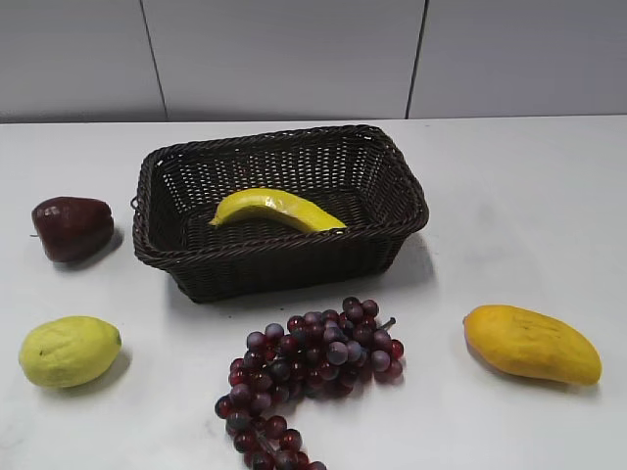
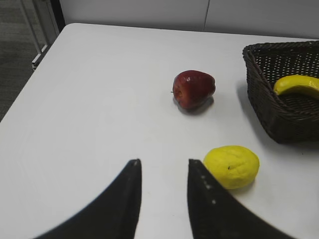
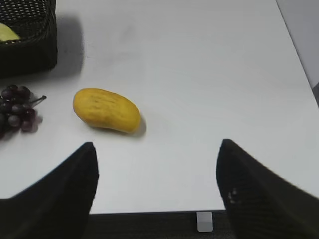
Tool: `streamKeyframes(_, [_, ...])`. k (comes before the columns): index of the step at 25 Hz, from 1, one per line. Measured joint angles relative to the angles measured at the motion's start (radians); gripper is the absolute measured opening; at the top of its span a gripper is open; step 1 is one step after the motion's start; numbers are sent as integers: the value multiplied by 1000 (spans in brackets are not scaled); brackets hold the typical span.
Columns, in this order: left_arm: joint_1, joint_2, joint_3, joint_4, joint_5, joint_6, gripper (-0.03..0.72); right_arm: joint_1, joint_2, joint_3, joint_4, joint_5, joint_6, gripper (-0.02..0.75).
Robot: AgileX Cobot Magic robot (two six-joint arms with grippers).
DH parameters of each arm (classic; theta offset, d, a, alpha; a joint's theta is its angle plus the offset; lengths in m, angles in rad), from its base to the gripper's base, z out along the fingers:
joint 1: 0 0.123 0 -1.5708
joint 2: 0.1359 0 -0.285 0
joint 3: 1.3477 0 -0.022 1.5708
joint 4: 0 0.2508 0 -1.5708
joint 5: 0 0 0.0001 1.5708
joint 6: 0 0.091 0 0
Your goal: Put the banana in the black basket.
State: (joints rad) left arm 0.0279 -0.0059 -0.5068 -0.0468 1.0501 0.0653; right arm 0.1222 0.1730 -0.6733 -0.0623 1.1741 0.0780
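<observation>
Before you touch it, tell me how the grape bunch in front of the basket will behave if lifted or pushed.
The grape bunch would probably flop: it sprawls in a loose, trailing cluster rather than one solid mass. Lifted by its short stem, the lower grapes would likely dangle. Pushed, it may drag and deform rather than roll, though the round glossy grapes could slip in a grip.

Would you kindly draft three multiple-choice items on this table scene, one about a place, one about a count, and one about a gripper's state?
1. Where does the banana lie?
A. beside the mango
B. inside the black basket
C. on the grapes

2. How many fruit items rest on the table outside the basket?
A. two
B. four
C. six

3. How does the right gripper stand?
A. open and empty
B. shut on the mango
C. shut on the banana

Answers:
1 B: woven walls surround it.
2 B: dark red fruit, lemon, grapes and mango.
3 A: its fingers stand wide apart above bare table.
</observation>
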Motion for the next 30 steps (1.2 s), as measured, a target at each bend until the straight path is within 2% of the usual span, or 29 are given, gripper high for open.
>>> streamKeyframes(7, [0, 0, 0, 0, 0, 2, 235, 0, -46, 144, -1, -13, -12, 590])
streamKeyframes(18, [0, 0, 0, 0, 0, 0, 235, 0, -46, 181, -4, -116, -15, 590])
streamKeyframes(30, [0, 0, 0, 0, 0, 2, 235, 0, -46, 182, -4, -122, -15, 590])
